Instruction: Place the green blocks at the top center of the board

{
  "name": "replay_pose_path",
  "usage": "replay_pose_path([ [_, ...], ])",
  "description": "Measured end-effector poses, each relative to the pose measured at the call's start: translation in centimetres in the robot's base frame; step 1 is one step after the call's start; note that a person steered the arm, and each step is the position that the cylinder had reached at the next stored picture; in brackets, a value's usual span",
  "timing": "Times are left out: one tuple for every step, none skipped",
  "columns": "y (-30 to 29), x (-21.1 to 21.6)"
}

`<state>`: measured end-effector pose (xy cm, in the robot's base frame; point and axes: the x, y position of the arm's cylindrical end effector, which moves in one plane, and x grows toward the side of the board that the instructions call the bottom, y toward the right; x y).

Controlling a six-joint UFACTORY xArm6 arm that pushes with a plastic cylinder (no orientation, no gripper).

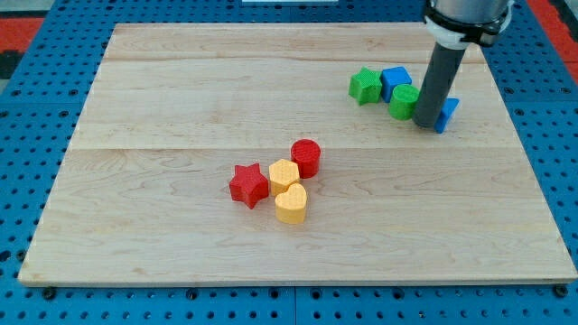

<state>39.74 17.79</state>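
A green star block (pixel 365 86) lies at the view's upper right on the wooden board (pixel 181 90). A green round block (pixel 402 101) sits just right of it, touching a blue cube (pixel 395 80) above it. My tip (pixel 425 124) rests on the board right against the green round block's right side. A second blue block (pixel 447 114) sits directly right of the rod, partly hidden by it.
Near the board's middle is a cluster: a red star (pixel 248 185), a red cylinder (pixel 306 157), a yellow hexagon-like block (pixel 284 173) and a yellow heart (pixel 291 204). The blue pegboard (pixel 36 90) surrounds the board.
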Motion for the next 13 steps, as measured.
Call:
replay_pose_path([
  [-3.4, -3.1],
  [-8.6, -6.2],
  [-10.4, -7.2],
  [-12.0, -6.4],
  [-11.3, -6.6],
  [-6.1, -6.9],
  [-3.0, -9.1],
  [-4.9, -9.8],
  [-11.3, -9.9],
  [-17.5, -10.0],
  [-13.1, -8.1],
  [-18.0, -6.6],
  [-22.1, -7.6],
])
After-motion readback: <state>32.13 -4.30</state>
